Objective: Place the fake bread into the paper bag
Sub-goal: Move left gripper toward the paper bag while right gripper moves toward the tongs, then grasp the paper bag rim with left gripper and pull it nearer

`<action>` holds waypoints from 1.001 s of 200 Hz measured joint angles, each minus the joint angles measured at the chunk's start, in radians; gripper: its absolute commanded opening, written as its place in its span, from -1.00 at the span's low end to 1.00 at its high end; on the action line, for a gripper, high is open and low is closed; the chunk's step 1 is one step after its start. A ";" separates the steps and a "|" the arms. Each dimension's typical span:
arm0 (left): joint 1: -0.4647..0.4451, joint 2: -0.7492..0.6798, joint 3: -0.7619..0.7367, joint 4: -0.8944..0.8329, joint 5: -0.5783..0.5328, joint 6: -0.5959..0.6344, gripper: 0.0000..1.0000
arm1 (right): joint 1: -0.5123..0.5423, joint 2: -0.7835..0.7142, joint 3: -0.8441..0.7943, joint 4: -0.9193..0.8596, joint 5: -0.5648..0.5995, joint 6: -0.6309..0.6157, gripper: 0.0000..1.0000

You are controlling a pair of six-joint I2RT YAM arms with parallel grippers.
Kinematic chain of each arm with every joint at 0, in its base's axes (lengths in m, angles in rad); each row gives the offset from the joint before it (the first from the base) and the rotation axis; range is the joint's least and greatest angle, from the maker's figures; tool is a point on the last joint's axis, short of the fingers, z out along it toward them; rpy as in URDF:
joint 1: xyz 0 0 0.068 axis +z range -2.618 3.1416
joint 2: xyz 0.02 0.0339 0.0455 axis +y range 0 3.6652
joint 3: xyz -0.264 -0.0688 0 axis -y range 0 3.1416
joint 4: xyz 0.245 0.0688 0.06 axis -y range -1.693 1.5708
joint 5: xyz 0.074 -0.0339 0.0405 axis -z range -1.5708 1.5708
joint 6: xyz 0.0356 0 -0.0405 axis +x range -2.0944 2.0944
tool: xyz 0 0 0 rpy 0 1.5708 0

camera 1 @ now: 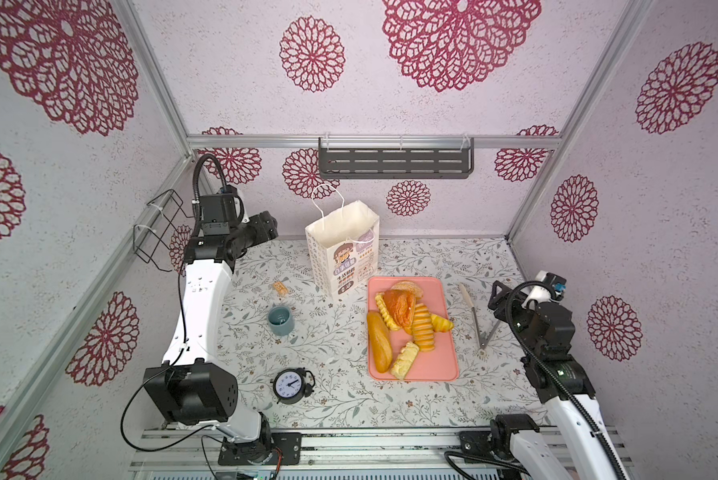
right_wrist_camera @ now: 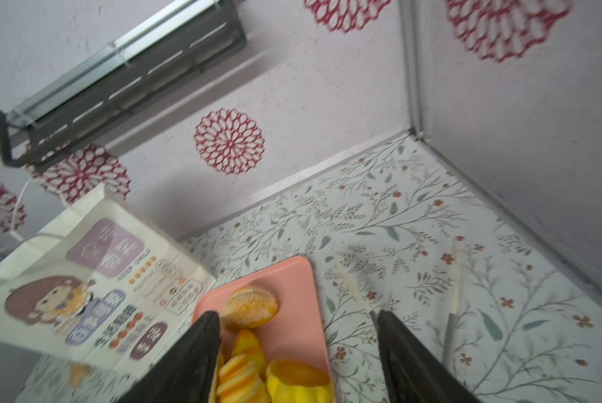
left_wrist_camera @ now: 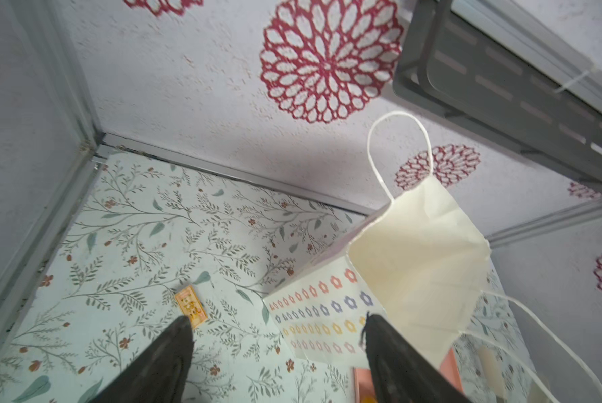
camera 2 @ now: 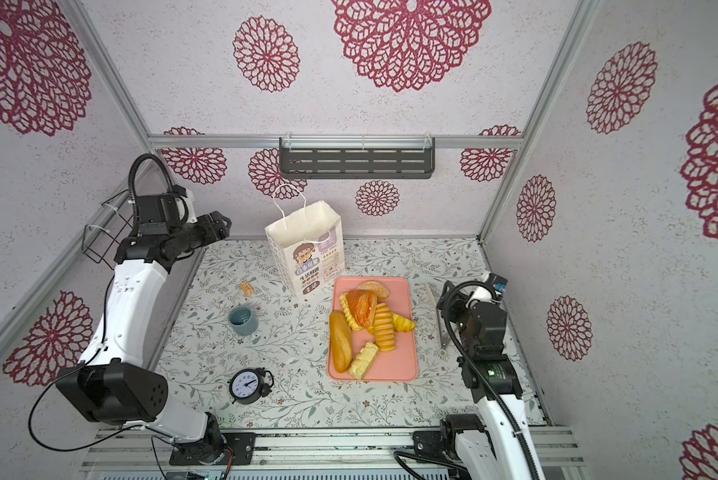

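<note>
**Fake bread not yet bagged, both tools open and empty**

Fake bread [camera 1: 407,320], about seven golden toy loaves and rolls, lay heaped on a flat pink plastic tray [camera 1: 444,365]. None of it showed inside the tall white paper bag [camera 1: 345,249] with the cartoon face. That bag stood upright, mouth open, just beside the tray's far corner.

The right tool [right_wrist_camera: 296,314] had its jaws apart with nothing between them, and the round speckled bun [right_wrist_camera: 250,307] sat just ahead of it. The left tool [left_wrist_camera: 277,322] was likewise spread and empty, with the bag's flower-patterned side straight ahead.

The step in hand looked like a first pick. The right tool was the nearer one. It would do best to take a piece lying free at the heap's edge, such as the long smooth brown loaf [camera 1: 379,341], gripping it across its narrow width. It should lift well clear before crossing to the bag's mouth. The light paper would probably tip, so the left tool could steady the rim. Slim metal tongs [camera 1: 480,328] lay on the floral table [camera 1: 328,332] close by the right tool and were best avoided.

The left arm reached far forward, its wrist raised above the table. The right arm was folded back near its base, with the tool angled down toward the tray's far end.
</note>
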State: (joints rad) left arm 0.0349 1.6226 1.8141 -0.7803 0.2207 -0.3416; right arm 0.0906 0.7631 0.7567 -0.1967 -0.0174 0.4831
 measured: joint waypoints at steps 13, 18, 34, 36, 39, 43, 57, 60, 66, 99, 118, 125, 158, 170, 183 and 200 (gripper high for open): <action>-0.032 0.040 0.062 -0.043 0.009 0.022 0.58 | 0.022 0.044 0.016 -0.020 -0.058 0.010 0.46; -0.045 0.056 0.089 -0.060 0.009 0.031 0.56 | 0.034 0.061 0.018 -0.031 -0.073 0.013 0.46; -0.084 0.114 0.172 -0.109 -0.005 0.063 0.52 | 0.083 0.095 0.018 -0.063 -0.100 0.019 0.45; -0.087 0.120 0.179 -0.112 -0.006 0.065 0.52 | 0.090 0.098 0.018 -0.066 -0.101 0.020 0.45; -0.093 0.131 0.194 -0.119 -0.010 0.071 0.52 | 0.100 0.102 0.018 -0.070 -0.103 0.023 0.45; -0.101 0.144 0.213 -0.130 -0.014 0.079 0.51 | 0.115 0.108 0.019 -0.076 -0.105 0.026 0.45; -0.125 0.196 0.274 -0.154 -0.034 0.101 0.51 | 0.164 0.127 0.028 -0.093 -0.111 0.035 0.43; -0.128 0.206 0.285 -0.159 -0.039 0.105 0.51 | 0.176 0.133 0.031 -0.095 -0.111 0.037 0.43; -0.137 0.227 0.309 -0.169 -0.051 0.113 0.50 | 0.196 0.142 0.036 -0.095 -0.111 0.041 0.42; -0.152 0.350 0.443 -0.210 -0.083 0.155 0.50 | 0.285 0.193 0.059 -0.098 -0.106 0.060 0.41; -0.153 0.403 0.481 -0.215 -0.085 0.179 0.50 | 0.322 0.217 0.062 -0.101 -0.095 0.070 0.41; -0.154 0.421 0.492 -0.220 -0.086 0.187 0.49 | 0.332 0.224 0.062 -0.102 -0.092 0.072 0.41; -0.163 0.484 0.532 -0.232 -0.074 0.219 0.44 | 0.370 0.246 0.068 -0.123 -0.073 0.088 0.39; -0.169 0.496 0.537 -0.231 -0.070 0.224 0.41 | 0.378 0.249 0.073 -0.130 -0.064 0.091 0.38; -0.176 0.505 0.541 -0.228 -0.064 0.227 0.38 | 0.383 0.250 0.077 -0.135 -0.059 0.095 0.37; -0.182 0.512 0.546 -0.226 -0.057 0.229 0.29 | 0.388 0.250 0.077 -0.138 -0.055 0.102 0.34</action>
State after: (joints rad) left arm -0.1474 2.1349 2.3596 -1.0061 0.1638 -0.1131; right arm 0.4782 1.0134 0.8341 -0.3351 -0.0727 0.5850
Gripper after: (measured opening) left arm 0.673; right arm 0.680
